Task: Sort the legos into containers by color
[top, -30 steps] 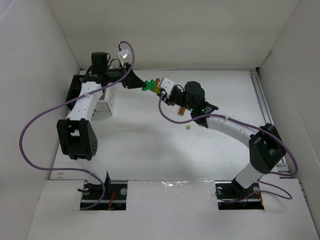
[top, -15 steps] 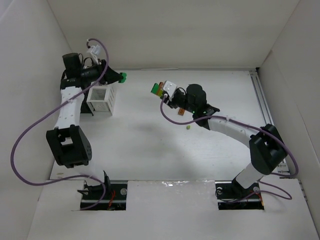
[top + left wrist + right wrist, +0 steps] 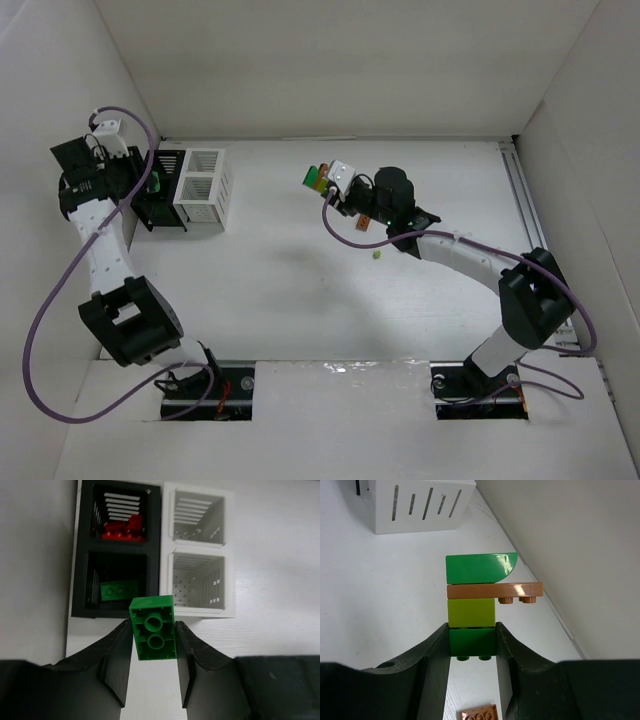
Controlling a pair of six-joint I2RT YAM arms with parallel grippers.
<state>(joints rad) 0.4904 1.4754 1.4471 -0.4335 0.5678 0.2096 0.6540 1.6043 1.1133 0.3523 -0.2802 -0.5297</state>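
My left gripper is shut on a green brick and holds it above the near edge of the black bin. In the top view the left gripper hangs over the black bin. The black bin's far compartment holds red bricks; its near one holds a green brick. The white bin beside it looks empty. My right gripper is shut on a cluster of green, yellow-green and orange bricks, held in the air mid-table.
An orange plate lies on the table under the right gripper, also in the top view. A tiny yellow-green piece lies near it. The white bin stands right of the black one. White walls enclose the table.
My left gripper left the cluster with one green brick and swung left to above the black bin. The right gripper kept the rest of the cluster and barely moved.
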